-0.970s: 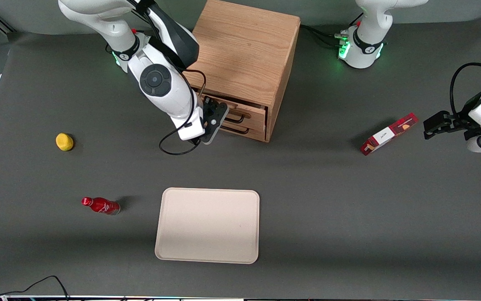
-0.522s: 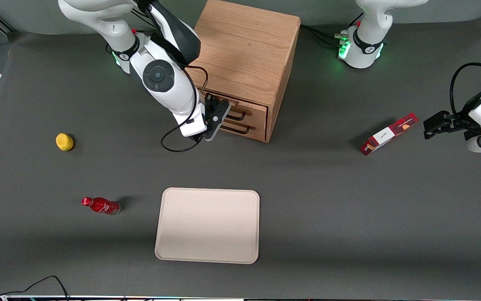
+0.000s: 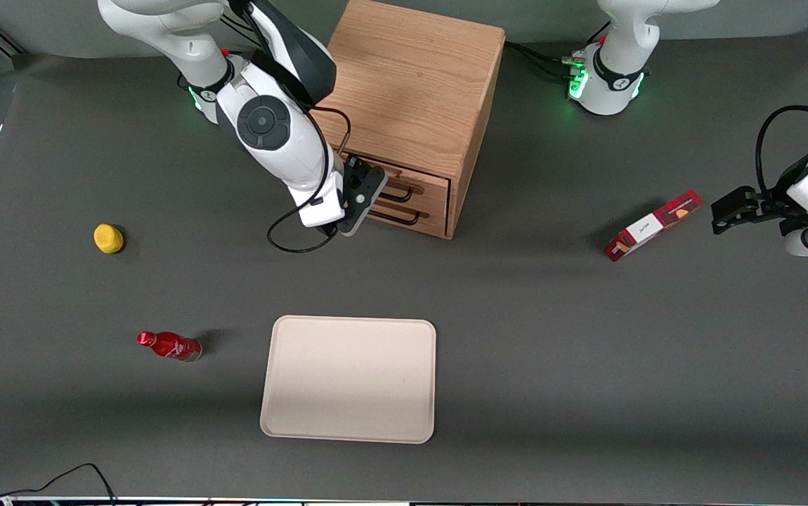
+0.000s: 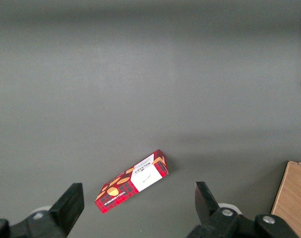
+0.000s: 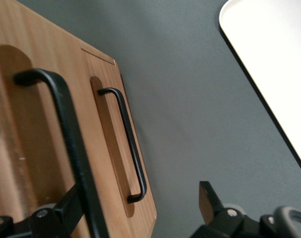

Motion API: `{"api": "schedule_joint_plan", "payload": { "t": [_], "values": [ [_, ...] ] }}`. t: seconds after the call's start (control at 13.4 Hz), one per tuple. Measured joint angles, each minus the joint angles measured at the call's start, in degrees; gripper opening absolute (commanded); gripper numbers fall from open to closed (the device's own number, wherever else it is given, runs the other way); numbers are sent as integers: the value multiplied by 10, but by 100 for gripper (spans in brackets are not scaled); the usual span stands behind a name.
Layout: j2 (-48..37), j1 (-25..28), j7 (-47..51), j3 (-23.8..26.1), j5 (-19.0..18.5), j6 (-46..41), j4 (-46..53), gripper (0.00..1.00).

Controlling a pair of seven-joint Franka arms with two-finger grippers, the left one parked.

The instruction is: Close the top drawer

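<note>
The wooden two-drawer cabinet (image 3: 411, 84) stands at the table's back middle. The top drawer (image 3: 424, 184) sits nearly flush with the cabinet's front, and its black wire handle (image 3: 395, 191) sticks out. In the right wrist view this handle (image 5: 66, 139) is close and large, and the lower drawer's handle (image 5: 129, 144) lies beside it. My right gripper (image 3: 364, 195) is open in front of the drawers at the working arm's end of them. In the wrist view my gripper (image 5: 140, 210) has one finger (image 5: 66, 206) against the top handle and the other finger (image 5: 208, 198) over the table.
A beige tray (image 3: 348, 432) lies nearer the front camera, and it shows in the wrist view (image 5: 269, 64). A red bottle (image 3: 168, 346) and a yellow fruit (image 3: 108, 238) lie toward the working arm's end. A red box (image 3: 653, 225) lies toward the parked arm's end.
My right gripper has moved toward the cabinet, and the top drawer has slid in with it. Everything else is still.
</note>
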Motion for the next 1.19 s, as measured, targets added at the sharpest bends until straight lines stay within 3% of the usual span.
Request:
{"api": "schedule_joint_plan", "payload": {
  "t": [0.45,0.67,0.97,1.19],
  "values": [
    [-12,-1,3,2,15,-15,6,100],
    [-37,-5,4,-2,58,-37,16,100],
    [-80,-14,9,-36,72,-52,34,100],
    [-118,-50,37,-64,72,-88,40,100]
  ]
}}
